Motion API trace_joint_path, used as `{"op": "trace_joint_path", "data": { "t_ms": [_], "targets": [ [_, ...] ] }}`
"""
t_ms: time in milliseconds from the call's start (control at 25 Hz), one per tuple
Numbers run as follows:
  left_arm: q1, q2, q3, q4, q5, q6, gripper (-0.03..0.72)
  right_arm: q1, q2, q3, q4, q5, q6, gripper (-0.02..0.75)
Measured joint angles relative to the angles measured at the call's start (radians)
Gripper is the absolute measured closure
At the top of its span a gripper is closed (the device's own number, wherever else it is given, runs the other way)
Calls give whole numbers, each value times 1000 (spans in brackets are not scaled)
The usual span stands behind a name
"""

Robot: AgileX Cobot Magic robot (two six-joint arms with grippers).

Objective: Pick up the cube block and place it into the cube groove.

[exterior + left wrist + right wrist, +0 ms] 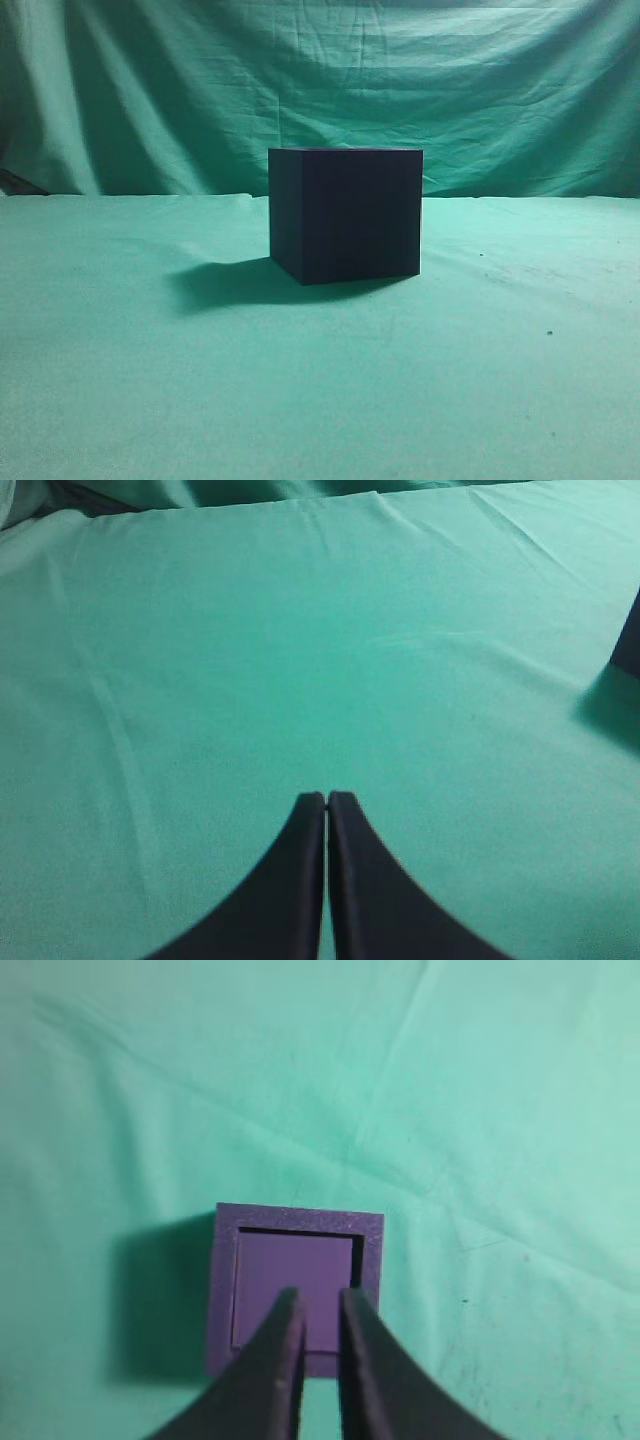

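Ext view: the cube groove [345, 215], a dark sharp-edged box, stood alone near the middle of the green cloth [150, 380], w/ its shadow falling to the left. No arm showed in that view.

R wrist view looked straight down on the box: purple rim forming a square frame, and the cube block [295, 1280] sat inside the opening, its paler lilac top face just below the rim, w/ a thin dark gap along the top and sides. The right gripper [322, 1305] hung above the block, fingers only a narrow slit apart, holding nothing; cloth showed through the slit lower down.

L wrist view: the left gripper [326, 800] was over bare cloth, fingertips pressed together, nothing between them. A dark corner of the groove box [630, 640] showed at the right edge, well apart from that gripper.
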Motion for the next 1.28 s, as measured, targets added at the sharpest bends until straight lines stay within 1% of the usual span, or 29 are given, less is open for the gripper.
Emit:
{"op": "trace_joint_path", "data": {
  "t_ms": [120,320,560,600,720,800,880,960,1040,1120,1280],
  "targets": [
    [0,0,0,0,0,0,688,0,-122,26,-2,2,-2,672],
    [0,0,0,0,0,0,688,0,-351,175,-6,13,-3,672],
    [0,0,0,0,0,0,688,0,-614,412,-8,18,-5,672],
    [0,0,0,0,0,0,688,0,-614,412,-8,18,-5,672],
    [0,0,0,0,0,0,688,0,-742,537,-8,15,-7,672],
    [0,0,0,0,0,0,688,0,-872,650,-8,-39,-7,672],
    [0,0,0,0,0,0,688,0,-956,715,-8,-75,-7,672],
    [0,0,0,0,0,0,688,0,-1033,759,-6,-92,-7,672],
    [0,0,0,0,0,0,688,0,-1062,774,-4,-94,-7,672],
    [0,0,0,0,0,0,688,0,-1139,789,-2,-60,-9,672],
    [0,0,0,0,0,0,688,0,-1190,794,-2,-38,-81,672]
  ]
}}
